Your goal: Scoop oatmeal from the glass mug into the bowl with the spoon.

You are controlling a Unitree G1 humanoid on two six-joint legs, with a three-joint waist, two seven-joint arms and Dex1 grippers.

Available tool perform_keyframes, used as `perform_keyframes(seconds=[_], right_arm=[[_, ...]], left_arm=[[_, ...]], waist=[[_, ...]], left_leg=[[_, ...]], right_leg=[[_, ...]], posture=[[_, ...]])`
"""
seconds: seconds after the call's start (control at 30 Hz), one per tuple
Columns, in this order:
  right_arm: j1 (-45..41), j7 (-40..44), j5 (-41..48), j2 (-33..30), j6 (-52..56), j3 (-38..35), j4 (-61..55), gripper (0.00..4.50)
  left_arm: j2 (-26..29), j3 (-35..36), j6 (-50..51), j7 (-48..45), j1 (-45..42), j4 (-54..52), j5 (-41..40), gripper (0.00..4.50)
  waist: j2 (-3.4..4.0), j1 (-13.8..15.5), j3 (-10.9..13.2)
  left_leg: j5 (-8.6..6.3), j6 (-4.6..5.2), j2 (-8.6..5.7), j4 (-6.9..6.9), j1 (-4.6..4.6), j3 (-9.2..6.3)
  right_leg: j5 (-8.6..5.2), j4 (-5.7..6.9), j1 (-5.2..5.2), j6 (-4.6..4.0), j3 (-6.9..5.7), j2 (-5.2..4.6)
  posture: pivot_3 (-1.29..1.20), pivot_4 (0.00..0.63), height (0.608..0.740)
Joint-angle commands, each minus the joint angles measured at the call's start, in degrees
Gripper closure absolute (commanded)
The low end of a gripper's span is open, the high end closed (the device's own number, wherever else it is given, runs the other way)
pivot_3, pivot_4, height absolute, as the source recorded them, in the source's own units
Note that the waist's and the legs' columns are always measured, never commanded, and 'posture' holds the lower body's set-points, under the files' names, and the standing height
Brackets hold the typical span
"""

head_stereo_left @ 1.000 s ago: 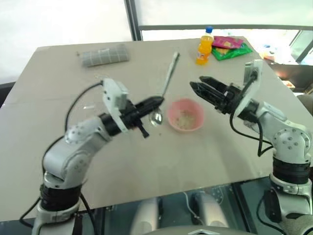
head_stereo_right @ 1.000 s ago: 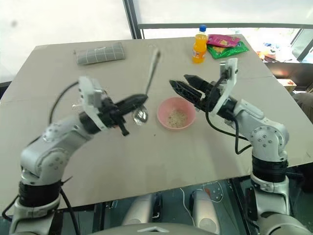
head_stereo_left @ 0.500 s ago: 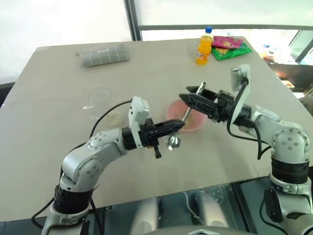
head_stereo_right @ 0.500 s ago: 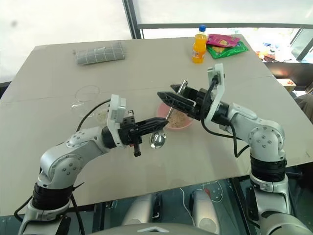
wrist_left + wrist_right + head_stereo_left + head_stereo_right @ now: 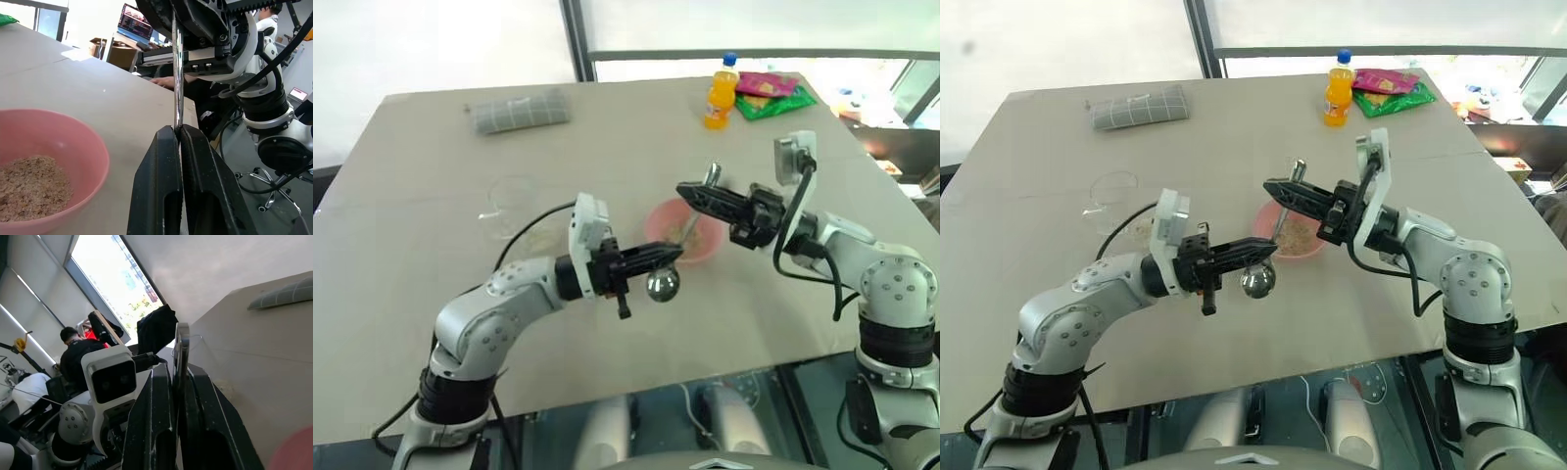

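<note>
Fingers: both pairs were clamped on the spoon (image 5: 1273, 231) when I checked, L gripper (image 5: 668, 257) pinched on the lower handle just above the spoon's rounded end, R gripper (image 5: 697, 194) pinched near the handle tip. L wrist view confirmed your L fingers (image 5: 161, 186) narrow w/ the thin handle nipped between them; R wrist view showed the R fingers (image 5: 151, 431) likewise tight on the handle end. Spoon was held off the table (image 5: 431, 196), tilted, round end low and toward you, just beside the bowl (image 5: 658, 220). Bowl sat on the table between the two grippers and held a small heap of oatmeal (image 5: 27, 183). Glass mug (image 5: 512, 201) stood on the table well apart from the spoon, on your L side beyond the L arm; contents not readable from here. Orange bottle (image 5: 722, 93) and snack packets (image 5: 773, 96) at the far edge, grey cloth (image 5: 522, 110) far L, none in the way. Risks, in my judgement: w/ two grips on one thin handle, any arm move before one side lets go could bend or twist the spoon, or drag it thru a pinch. If you free the L side, the R grip near the tip leaves a long lever, so the spoon may swing down and clip the bowl rim, tipping flakes out. A reach toward the mug looked like it would cross the L arm.
</note>
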Motion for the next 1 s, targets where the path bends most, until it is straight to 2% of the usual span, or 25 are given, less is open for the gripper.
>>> perform_keyframes(seconds=[0.03,0.83,0.93,1.0], right_arm=[[-1.38,-0.05,0.18,-2.51,-1.65,-3.66,-0.50,4.48],[2.49,2.06,0.86,-7.73,-0.80,-3.16,-0.32,4.48],[2.74,2.57,0.45,-7.93,-1.04,-2.97,-0.02,4.50],[2.83,2.62,0.37,-8.00,-1.35,-2.86,0.06,4.50]], left_arm=[[2.34,2.29,1.01,-1.68,1.24,0.15,-1.07,4.50],[4.39,7.97,-2.11,-0.73,-0.66,4.81,-0.09,4.50],[4.36,7.98,-2.28,-0.66,-0.65,4.80,0.03,3.50],[4.01,8.17,-2.39,-0.34,-0.58,4.71,0.41,2.56]], waist=[[0.01,-0.01,0.00],[0.00,0.04,0.00],[-0.01,0.10,0.01],[0.00,0.07,0.02]], left_leg=[[0.00,0.00,0.00,0.00,0.00,0.00],[0.00,0.00,0.00,0.00,-0.01,0.00],[0.00,0.00,0.00,0.00,-0.01,0.00],[0.00,0.00,0.00,0.00,-0.03,-0.03]], right_leg=[[0.00,0.00,0.00,0.00,0.02,0.02],[0.00,-0.03,0.00,0.00,0.05,0.04],[0.00,-0.02,0.00,0.00,0.05,0.04],[-0.01,-0.05,0.00,0.00,0.06,0.08]], posture=[[0.00,0.150,0.740],[0.00,0.150,0.740],[0.00,0.150,0.740],[0.00,0.150,0.740]])
